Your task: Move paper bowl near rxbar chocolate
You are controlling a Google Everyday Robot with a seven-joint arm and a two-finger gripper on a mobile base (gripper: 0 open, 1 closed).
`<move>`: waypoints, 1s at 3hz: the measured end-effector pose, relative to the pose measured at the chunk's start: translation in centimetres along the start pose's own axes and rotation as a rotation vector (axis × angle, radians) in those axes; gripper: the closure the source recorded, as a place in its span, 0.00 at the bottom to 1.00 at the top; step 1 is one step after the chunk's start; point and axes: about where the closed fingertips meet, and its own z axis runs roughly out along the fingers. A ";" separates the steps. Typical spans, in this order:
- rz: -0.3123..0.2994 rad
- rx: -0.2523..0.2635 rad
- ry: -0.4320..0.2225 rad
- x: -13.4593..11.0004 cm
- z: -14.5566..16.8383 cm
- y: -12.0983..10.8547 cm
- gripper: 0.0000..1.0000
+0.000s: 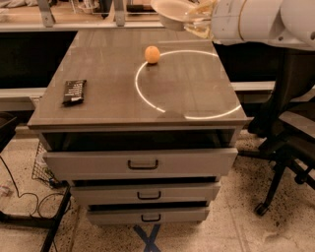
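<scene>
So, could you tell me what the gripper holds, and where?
The gripper, above the table's far edge, holds the paper bowl by its rim.

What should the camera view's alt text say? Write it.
The gripper holds the paper bowl aloft over the far edge of the drawer cabinet. The rxbar chocolate lies near its top's left edge, an orange ball toward the back.
</scene>
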 end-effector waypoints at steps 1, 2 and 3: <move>-0.075 -0.043 -0.149 -6.4 0.3 2.5 1.00; -0.113 -0.086 -0.206 -9.9 0.7 5.3 1.00; -0.189 -0.174 -0.176 -13.7 1.9 10.2 1.00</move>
